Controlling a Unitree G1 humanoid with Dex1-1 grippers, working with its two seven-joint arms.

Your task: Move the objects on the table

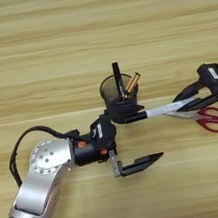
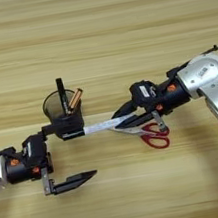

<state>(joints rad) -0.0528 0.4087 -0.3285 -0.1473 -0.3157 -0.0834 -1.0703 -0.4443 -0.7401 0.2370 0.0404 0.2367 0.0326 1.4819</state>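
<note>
Marker (image 2: 104,125) bridges both tools: right tool (image 2: 127,116) clamps its white end above scissors (image 2: 148,133); left tool (image 1: 137,141) gapes wide beside pen cup (image 1: 120,93), awaiting handover.

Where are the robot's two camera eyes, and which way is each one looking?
Left eye view: on the robot's head, looking down on the table; the whole left arm with its left gripper shows, and only the right arm's tip.
Right eye view: beside it on the head, also looking down; the right arm with its right gripper shows more fully, the left arm is cut off.
Both share: the pen cup, white marker and red-handled scissors.
</note>
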